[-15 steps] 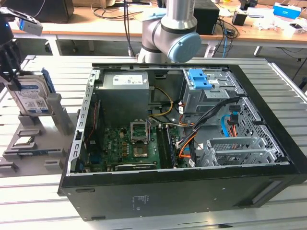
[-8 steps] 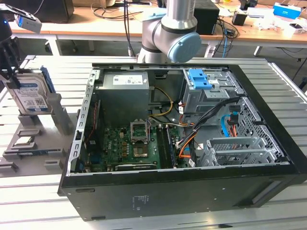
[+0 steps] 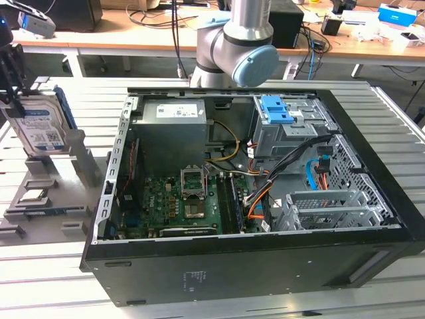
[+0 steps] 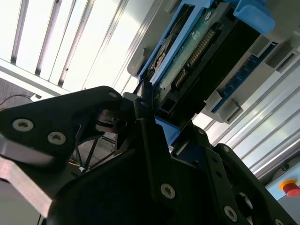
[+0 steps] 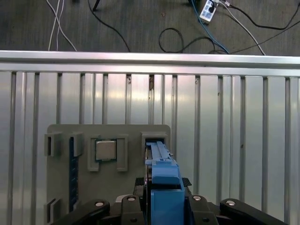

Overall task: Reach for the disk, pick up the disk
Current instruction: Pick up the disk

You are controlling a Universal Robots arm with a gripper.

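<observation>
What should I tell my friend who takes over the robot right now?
Claw: shut on the disk, at its blue bracket.
Disk: standing on edge over the grey holder, at the exterior view's left of the open computer case. Processor chip sits in the holder.
Done: reach and grip.
Left: lift; can't tell whether the disk has cleared the holder.

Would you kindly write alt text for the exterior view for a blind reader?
The black gripper is at the top of the disk, standing in a grey holder at the exterior view's left, beside an open computer case.
</observation>
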